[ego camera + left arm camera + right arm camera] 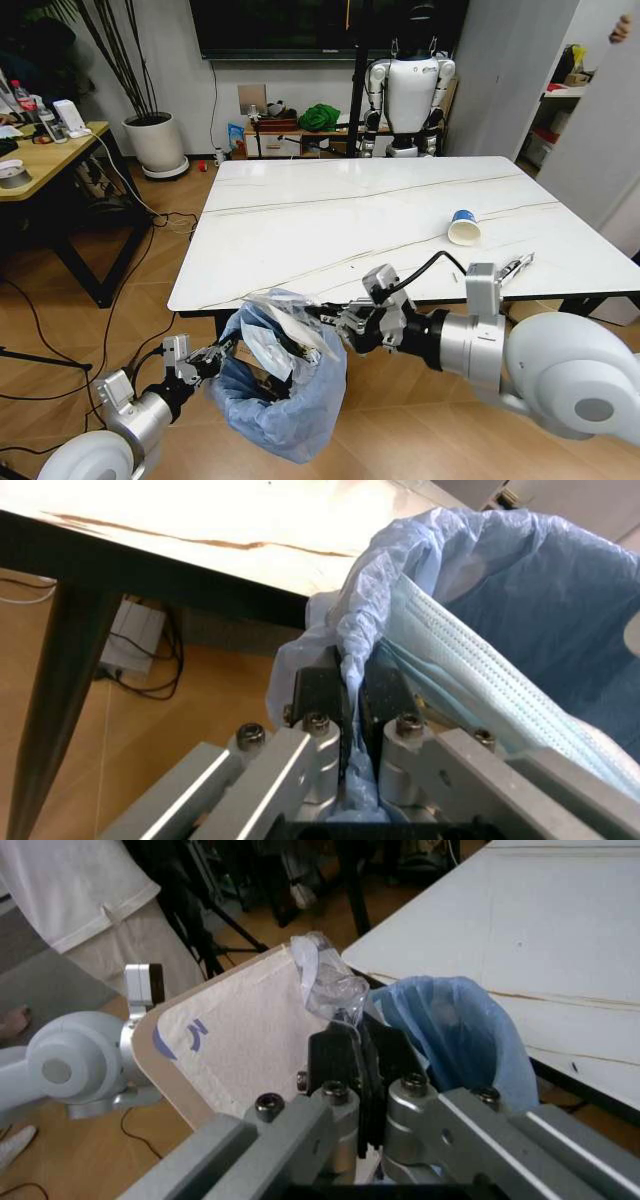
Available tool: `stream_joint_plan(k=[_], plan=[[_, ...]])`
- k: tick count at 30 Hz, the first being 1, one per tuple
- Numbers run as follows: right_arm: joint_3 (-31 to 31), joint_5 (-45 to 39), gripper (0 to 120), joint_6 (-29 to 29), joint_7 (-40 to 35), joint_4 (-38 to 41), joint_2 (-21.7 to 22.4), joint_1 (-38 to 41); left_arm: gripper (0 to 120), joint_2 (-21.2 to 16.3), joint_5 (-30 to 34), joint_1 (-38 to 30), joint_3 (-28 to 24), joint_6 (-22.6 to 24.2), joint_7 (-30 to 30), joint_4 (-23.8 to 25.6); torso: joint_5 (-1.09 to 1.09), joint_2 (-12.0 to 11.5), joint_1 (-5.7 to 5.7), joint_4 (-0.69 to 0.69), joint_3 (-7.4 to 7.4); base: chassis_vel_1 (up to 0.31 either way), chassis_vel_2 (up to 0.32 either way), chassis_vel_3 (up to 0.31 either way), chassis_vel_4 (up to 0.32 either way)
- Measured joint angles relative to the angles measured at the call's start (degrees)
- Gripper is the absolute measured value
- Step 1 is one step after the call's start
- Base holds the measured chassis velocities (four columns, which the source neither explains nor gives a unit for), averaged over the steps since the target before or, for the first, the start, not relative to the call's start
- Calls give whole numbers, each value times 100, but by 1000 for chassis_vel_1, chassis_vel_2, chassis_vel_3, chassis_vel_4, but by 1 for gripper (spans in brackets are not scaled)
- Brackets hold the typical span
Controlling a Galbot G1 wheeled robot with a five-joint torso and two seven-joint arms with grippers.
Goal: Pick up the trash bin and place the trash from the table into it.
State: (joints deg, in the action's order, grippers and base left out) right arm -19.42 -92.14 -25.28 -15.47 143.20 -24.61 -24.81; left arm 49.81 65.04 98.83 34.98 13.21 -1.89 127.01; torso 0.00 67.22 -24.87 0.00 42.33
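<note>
Below the table's (300,215) near edge, the left gripper (352,694) pinches the trash bin's (285,400) bag rim. Over it, the right gripper (362,1057), jaws pressed together, nips a clear wrapper (330,986). From the head camera, a paper cup (464,227) lies on the tabletop.

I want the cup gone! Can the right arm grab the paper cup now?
Probably not yet: the right gripper is shut on a clear wrapper over the trash bin. The paper cup itself lies unblocked on the table.

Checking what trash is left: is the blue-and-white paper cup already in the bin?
No, the paper cup lies on the table, apart from the trash bin.
</note>
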Motion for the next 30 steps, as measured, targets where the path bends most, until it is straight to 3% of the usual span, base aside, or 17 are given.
stream_joint_plan(k=[30], plan=[[-473, 508, 0, 53, 101, -647, -576, 179, 0, 38, 35, 52, -11, 9, -4, 48, 0, 0, 0, 0, 0, 0, 0, 0, 0]])
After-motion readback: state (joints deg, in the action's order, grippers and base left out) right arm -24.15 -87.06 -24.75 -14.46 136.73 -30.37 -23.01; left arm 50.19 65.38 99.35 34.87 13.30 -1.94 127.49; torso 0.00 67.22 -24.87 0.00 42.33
